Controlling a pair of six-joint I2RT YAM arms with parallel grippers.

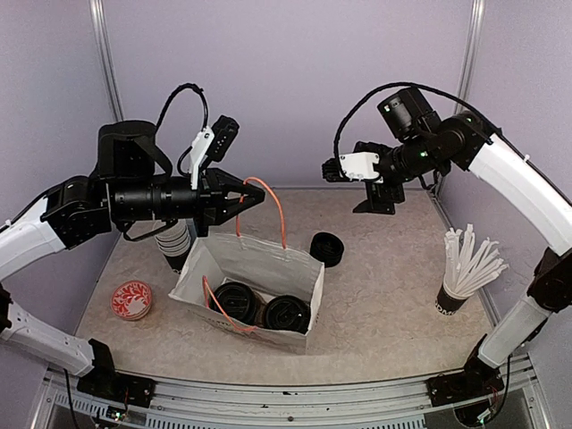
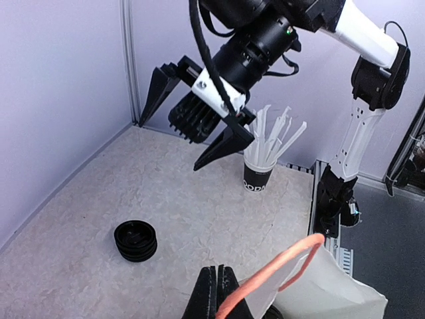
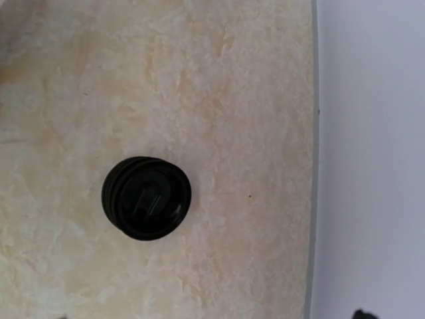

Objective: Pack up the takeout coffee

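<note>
Nearest, the takeout coffee cups (image 1: 284, 313) are found side by side inside the paper bag (image 1: 268, 257), lids up. They are judged to be light, with soft paper walls that can be squashed and lids that may pop off. So they are best held gently round the sides. Above them, the orange handle (image 1: 279, 219) passes beside the shut left gripper (image 1: 253, 197). Farther back, the right gripper (image 1: 375, 206) is spread wide, with nothing in it, above the table (image 1: 384, 295).
</note>
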